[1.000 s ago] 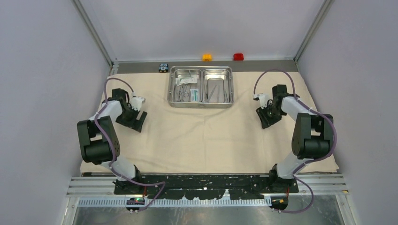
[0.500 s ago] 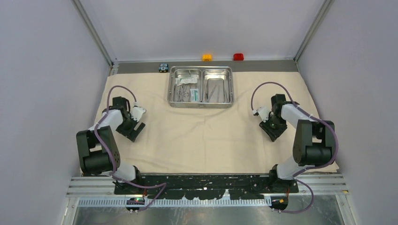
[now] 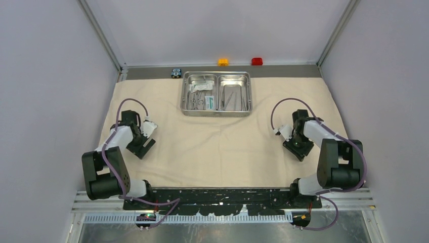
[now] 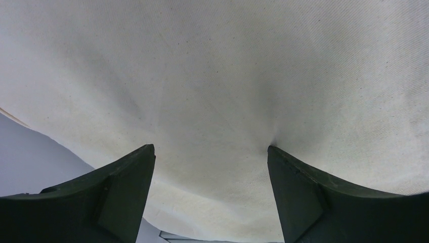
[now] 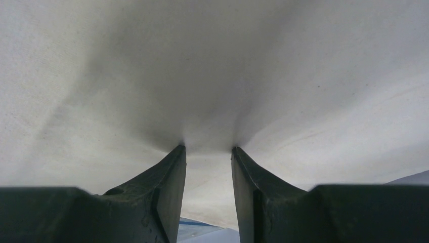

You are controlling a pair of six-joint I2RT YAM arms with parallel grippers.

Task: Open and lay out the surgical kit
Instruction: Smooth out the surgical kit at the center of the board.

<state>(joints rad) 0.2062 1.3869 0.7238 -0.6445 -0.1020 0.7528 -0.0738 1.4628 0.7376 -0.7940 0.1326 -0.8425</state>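
The beige cloth wrap (image 3: pixel 217 147) lies spread flat over the table. The steel two-compartment tray (image 3: pixel 216 113) stands on it at the back centre. Ring-handled instruments (image 3: pixel 199 100) and the white-and-green packet (image 3: pixel 210 100) lie in its left compartment, and thin straight tools (image 3: pixel 231 98) in its right. My left gripper (image 3: pixel 144 147) is open wide with its tips down on the cloth (image 4: pixel 212 76) at the near left, also in the left wrist view (image 4: pixel 211 148). My right gripper (image 3: pixel 298 149) is narrowly open, with its tips on the cloth (image 5: pixel 212 66) at the near right (image 5: pixel 208 148).
An orange button (image 3: pixel 223 62), a red button (image 3: pixel 257 61) and a small black-and-blue block (image 3: pixel 175 73) sit along the back edge. Grey walls close in both sides. The black base rail (image 3: pixel 222 195) runs along the cloth's near edge.
Both grippers have slid along the cloth toward the near edge, the left one slightly leftward and the right one slightly rightward. The tray has not moved.
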